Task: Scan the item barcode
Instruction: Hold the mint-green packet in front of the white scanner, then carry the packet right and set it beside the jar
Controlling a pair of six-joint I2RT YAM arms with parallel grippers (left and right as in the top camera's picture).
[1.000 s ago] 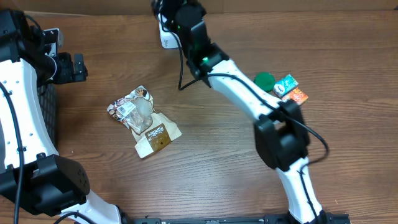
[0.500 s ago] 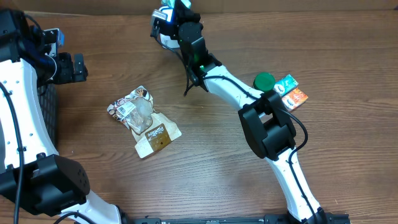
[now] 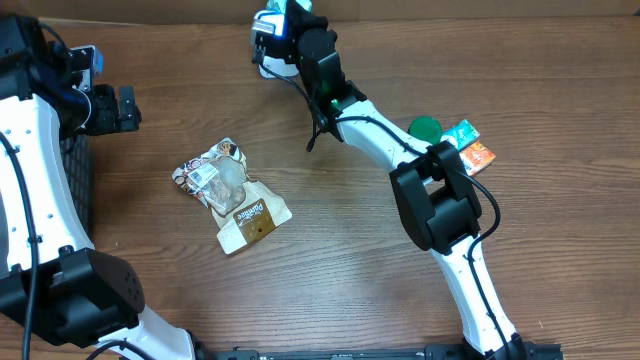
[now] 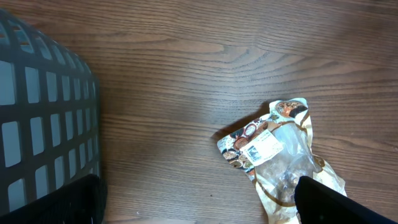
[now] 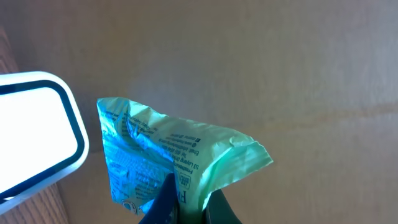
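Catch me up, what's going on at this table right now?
The right gripper is shut on a teal packet and holds it up beside the white scanner near the table's far edge. The left gripper is open and empty, next to the dark basket. A brown snack pouch lies flat on the table, untouched.

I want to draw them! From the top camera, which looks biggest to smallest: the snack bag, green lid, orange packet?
1. snack bag, clearly biggest.
2. green lid and orange packet look alike, too close to rank.
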